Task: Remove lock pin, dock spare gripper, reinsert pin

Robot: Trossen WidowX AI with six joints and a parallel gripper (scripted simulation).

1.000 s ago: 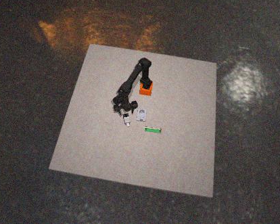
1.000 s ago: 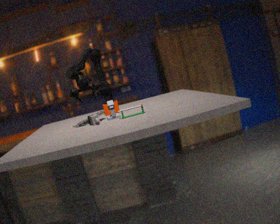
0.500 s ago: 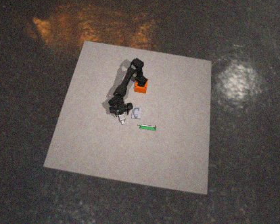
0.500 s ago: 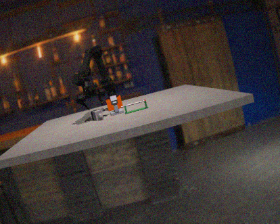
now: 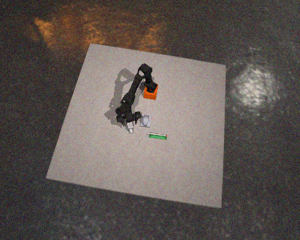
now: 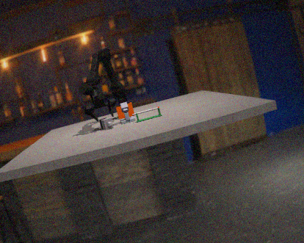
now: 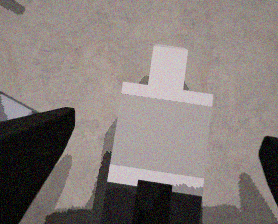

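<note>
The gripper (image 5: 134, 122) (image 6: 99, 114) (image 7: 166, 130) points down, seemingly; its fingers stand wide.

Mount (image 5: 146, 121) (image 6: 124, 105) (image 7: 12, 109) on table (image 5: 193, 164) (image 6: 210, 108) (image 7: 240, 40) between spare gripper (image 5: 130, 126) (image 6: 106, 123) (image 7: 166, 130) and rack (image 5: 157, 137) (image 6: 148, 118), pin (image 5: 156, 133) (image 6: 147, 111) across rack.

The pale pin (image 5: 156, 133) (image 6: 147, 111) spans a green rack (image 5: 157, 137) (image 6: 149, 118); the grey-white spare gripper (image 5: 130, 127) (image 6: 106, 123) (image 7: 166, 130) lies flat.

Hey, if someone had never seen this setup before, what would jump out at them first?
Probably the orange block at the foot of the black arm. Next, the green rack, off to one side with a pale pin lying along its top. In the wrist view, the grey and white spare gripper stands out between the hand's open fingers.
</note>
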